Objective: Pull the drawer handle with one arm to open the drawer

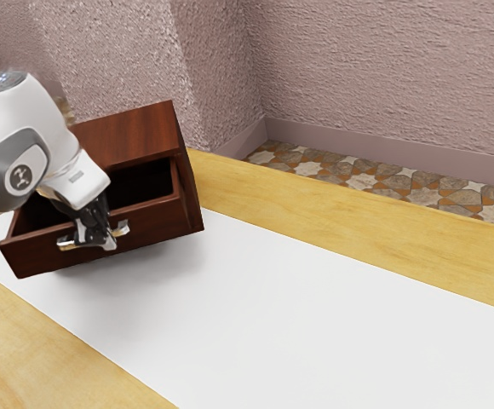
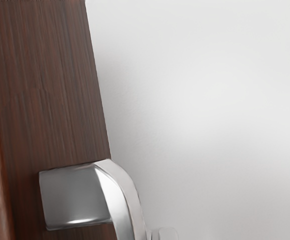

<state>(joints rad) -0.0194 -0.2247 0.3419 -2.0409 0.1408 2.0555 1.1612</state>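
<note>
And here is the arm reaching in from the exterior view's left, with the tool right down on the drawer handle. The black fingers stand narrow, pinching the silver bar from two sides near its middle, and the bar's ends poke out on either side. The drawer stands pulled out of the dark wooden cabinet, its shadowed inside on show behind the front panel. The cabinet sits at the far left end of the tabletop, over the white mat. From the wrist, the handle's bent metal foot is fixed to the drawer's grained front, with the mat pale beyond it.
</note>
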